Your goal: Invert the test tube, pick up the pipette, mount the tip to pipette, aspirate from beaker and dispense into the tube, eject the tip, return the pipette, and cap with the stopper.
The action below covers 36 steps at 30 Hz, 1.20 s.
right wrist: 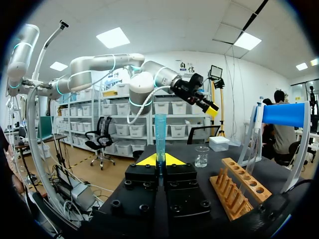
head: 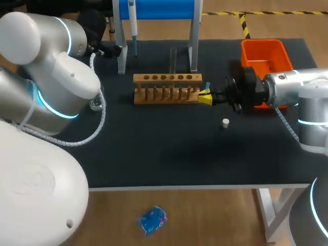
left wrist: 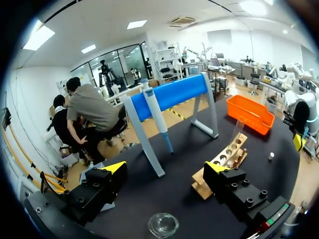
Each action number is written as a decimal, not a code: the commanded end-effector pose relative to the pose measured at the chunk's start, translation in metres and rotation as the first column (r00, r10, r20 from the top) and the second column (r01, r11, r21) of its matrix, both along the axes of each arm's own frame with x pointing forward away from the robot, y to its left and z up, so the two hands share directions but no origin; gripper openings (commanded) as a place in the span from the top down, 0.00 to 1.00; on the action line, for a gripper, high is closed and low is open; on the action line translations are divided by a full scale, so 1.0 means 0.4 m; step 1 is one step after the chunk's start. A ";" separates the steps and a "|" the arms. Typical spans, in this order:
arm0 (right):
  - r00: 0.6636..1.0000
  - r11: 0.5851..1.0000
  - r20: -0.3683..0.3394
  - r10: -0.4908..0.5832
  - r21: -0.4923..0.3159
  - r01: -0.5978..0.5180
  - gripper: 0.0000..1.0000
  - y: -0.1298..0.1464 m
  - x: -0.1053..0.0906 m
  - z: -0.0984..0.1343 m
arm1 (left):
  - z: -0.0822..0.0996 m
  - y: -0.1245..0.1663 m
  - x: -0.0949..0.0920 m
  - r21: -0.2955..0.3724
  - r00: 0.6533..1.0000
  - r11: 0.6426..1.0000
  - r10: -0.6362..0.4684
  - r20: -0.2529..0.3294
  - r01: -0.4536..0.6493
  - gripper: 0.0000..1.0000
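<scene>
Right end effector (right wrist: pixel 160 159) grasps test tube (right wrist: pixel 160 133) (base hidden); left end effector (left wrist: pixel 165 168) released.

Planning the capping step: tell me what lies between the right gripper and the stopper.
Nothing; the head view shows only bare table between the right gripper and the stopper.

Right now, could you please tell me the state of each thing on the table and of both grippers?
test tube: upright, uncapped, held in the right gripper.
right gripper: shut on the test tube.
left gripper: open, over the beaker.
beaker: upright on the table.
pipette: hanging on its stand.
stopper: loose on the table.
</scene>
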State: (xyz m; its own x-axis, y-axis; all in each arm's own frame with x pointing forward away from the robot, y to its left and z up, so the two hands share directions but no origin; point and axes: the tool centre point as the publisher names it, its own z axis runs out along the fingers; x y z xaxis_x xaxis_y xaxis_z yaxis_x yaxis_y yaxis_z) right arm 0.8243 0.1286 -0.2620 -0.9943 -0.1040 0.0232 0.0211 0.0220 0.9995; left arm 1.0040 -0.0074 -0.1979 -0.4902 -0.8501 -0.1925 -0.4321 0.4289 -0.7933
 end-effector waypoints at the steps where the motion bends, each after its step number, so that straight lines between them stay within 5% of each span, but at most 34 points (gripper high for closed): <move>1: 1.000 1.000 0.001 0.001 0.000 -0.001 1.00 -0.002 -0.001 0.000 | 0.010 0.010 -0.002 -0.003 1.000 1.000 -0.012 -0.012 0.012 0.00; 11: 1.000 1.000 0.001 0.001 0.000 -0.001 1.00 -0.002 -0.001 0.000 | 0.010 0.010 -0.002 -0.003 1.000 1.000 -0.012 -0.012 0.012 0.00; 24: 1.000 1.000 0.001 0.001 0.000 -0.001 1.00 -0.002 -0.001 0.000 | -0.001 -0.048 0.252 -0.070 0.999 0.997 -0.033 0.035 0.035 0.00; 36: 1.000 1.000 0.001 0.001 0.000 -0.001 1.00 -0.002 -0.001 0.000 | -0.011 -0.082 0.383 -0.135 1.000 0.991 0.007 0.019 -0.005 0.00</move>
State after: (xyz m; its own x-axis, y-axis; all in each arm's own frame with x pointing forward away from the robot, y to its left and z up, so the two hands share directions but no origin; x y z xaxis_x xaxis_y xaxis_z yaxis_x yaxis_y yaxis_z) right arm 0.8242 0.1287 -0.2619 -0.9943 -0.1042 0.0232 0.0210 0.0219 0.9995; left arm 1.1358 -0.0307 -0.1904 -0.4844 -0.8709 -0.0824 -0.4212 0.3148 -0.8506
